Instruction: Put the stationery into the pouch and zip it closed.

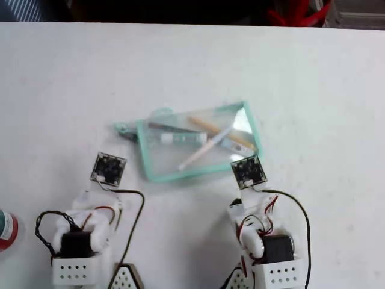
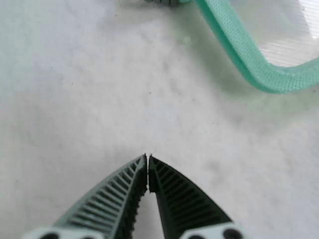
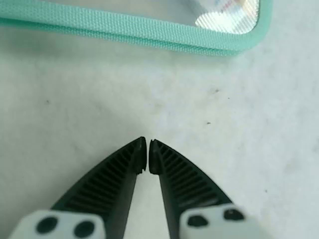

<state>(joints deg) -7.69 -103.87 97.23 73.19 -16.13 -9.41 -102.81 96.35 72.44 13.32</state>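
Observation:
A clear pouch [image 1: 198, 144] with a mint green border lies flat in the middle of the white table. Inside it I see a wooden pencil [image 1: 218, 131], a white pen [image 1: 204, 149] and a white tube-like piece [image 1: 180, 139]. A dark pen [image 1: 163, 126] lies along its far edge by the zipper end [image 1: 123, 128]. My left gripper [image 2: 148, 160] is shut and empty over bare table, near the pouch's green corner [image 2: 271, 82]. My right gripper [image 3: 148, 145] is also shut and empty, just short of the pouch's near edge [image 3: 149, 32].
A red, white and green round container [image 1: 6, 230] sits at the table's left edge. Both arm bases [image 1: 78, 253] stand at the near edge with loose cables. Dark and red shapes lie beyond the far table edge.

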